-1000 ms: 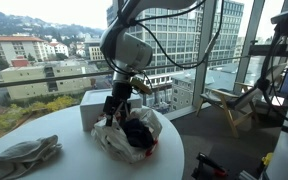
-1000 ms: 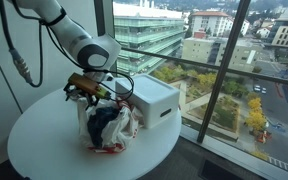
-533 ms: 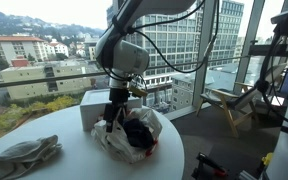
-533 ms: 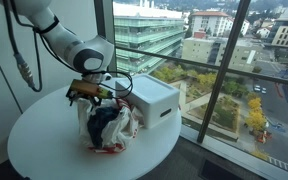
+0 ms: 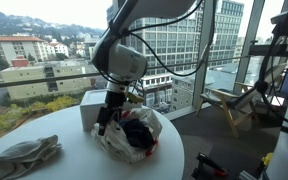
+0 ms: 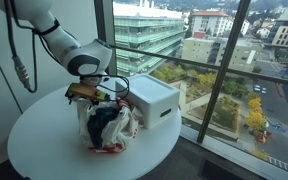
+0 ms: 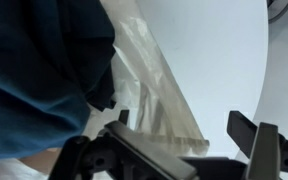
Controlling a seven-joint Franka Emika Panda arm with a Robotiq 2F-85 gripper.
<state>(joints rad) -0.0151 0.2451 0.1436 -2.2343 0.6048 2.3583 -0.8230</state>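
A clear plastic bag [image 5: 144, 148] holding dark blue clothing [image 5: 136, 131] sits on the round white table [image 5: 74, 165]; both also show in an exterior view, the bag [image 6: 122, 128] and the clothing [image 6: 103, 122]. My gripper [image 5: 104, 121] is low at the bag's rim, on the side away from the white box [image 5: 92, 102]; it also shows in an exterior view [image 6: 89, 95]. In the wrist view my gripper [image 7: 184, 132] is open, with the bag's clear film [image 7: 149, 85] lying between the fingers and the blue clothing [image 7: 34, 70] beside it.
The white box [image 6: 152, 98] stands close behind the bag by the window. A crumpled grey cloth [image 5: 26, 155] lies near the table's edge. Glass walls and a railing surround the table [image 6: 44, 150]. A wooden chair [image 5: 227, 103] stands off to the side.
My gripper has moved down and sideways along the bag's rim, closer to the table. The bag and the clothing have stayed in place.
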